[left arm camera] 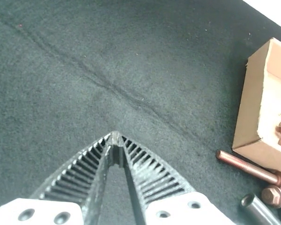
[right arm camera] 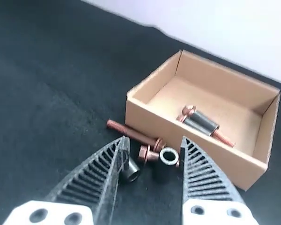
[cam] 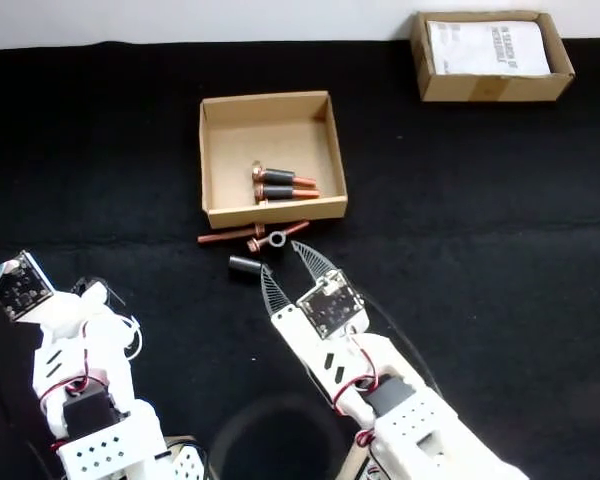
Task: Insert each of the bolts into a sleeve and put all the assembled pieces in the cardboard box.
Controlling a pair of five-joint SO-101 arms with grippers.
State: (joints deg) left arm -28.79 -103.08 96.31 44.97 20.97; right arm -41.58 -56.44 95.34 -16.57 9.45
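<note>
Black cloth is covering the bench (cam: 500,300), with a pale wall running along its far edge. Two bolts are lying loose on it just in front of the box (cam: 275,212). One bolt (cam: 228,237) is lying along the front wall, and the other bolt (cam: 290,230) is slanting beside it, their heads close together. A standing sleeve (cam: 277,239) is sitting upright right against that second bolt. A lying sleeve (cam: 244,266) is resting on its side, a little nearer the arms. Inside the box, two assembled pieces (cam: 280,177) are lying side by side (copper ends poking out of dark sleeves).

The right fingers (cam: 272,292) are spreading wide apart and gripping nothing. One tip is sitting just beside the lying sleeve and the other is near the slanting bolt. The left fingers (left arm camera: 91,171) are pressing together, empty, over bare cloth, with the left arm (cam: 80,370) sitting at the near left. A second box (cam: 490,88) is sitting at the far right, holding a printed sheet (cam: 485,45).
</note>
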